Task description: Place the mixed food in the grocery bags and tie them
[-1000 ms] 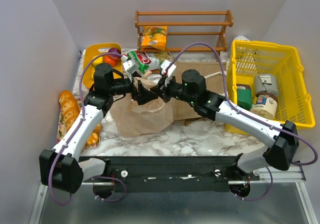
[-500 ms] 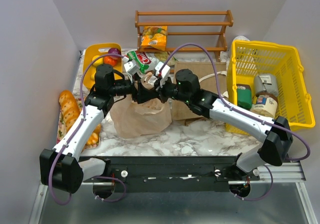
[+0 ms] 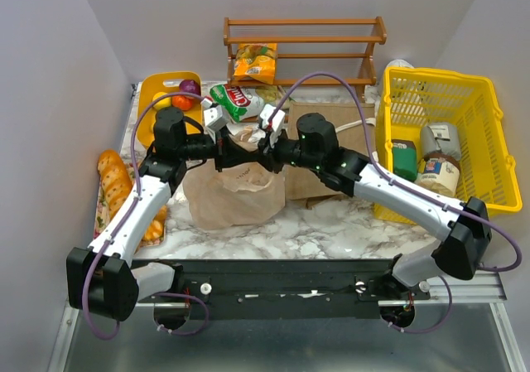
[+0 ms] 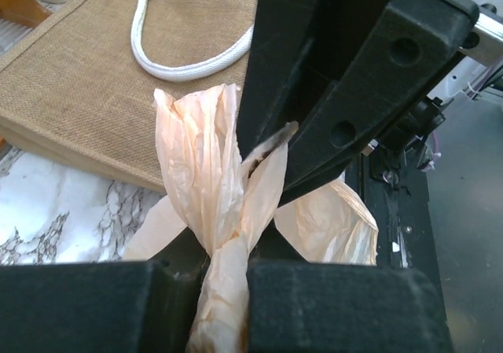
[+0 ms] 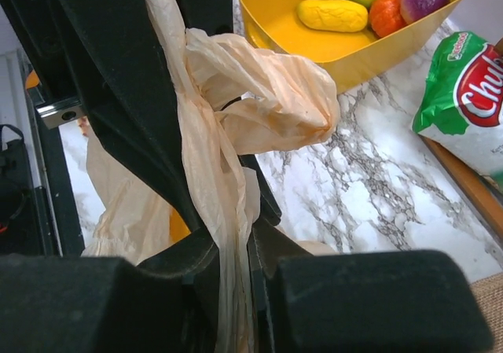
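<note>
The peach-orange plastic grocery bag (image 3: pixel 236 196) sits bulging at the table's middle, with its handles pulled up between my two grippers. My left gripper (image 3: pixel 222 148) is shut on one twisted handle (image 4: pixel 206 164). My right gripper (image 3: pixel 267 147) faces it closely, and its jaws are starting to open around the other handle strip (image 5: pixel 228 180), just below a bunched loop (image 5: pixel 275 93). The tan jute tote (image 3: pixel 327 123) lies flat behind the right gripper, white handle (image 4: pixel 181 66) on top. A green and red snack packet (image 3: pixel 236 100) lies behind the bag.
A yellow bowl (image 3: pixel 164 84) of fruit is at the back left, and bread loaves (image 3: pixel 112 181) lie along the left edge. A wooden rack (image 3: pixel 302 36) at the back holds an orange packet (image 3: pixel 255 63). A yellow mesh basket (image 3: pixel 439 78) with jars stands at the right.
My left gripper has gone from wide open to shut on the bag's handle. The right arm shifted a little to the left, bringing both grippers close together over the bag.
</note>
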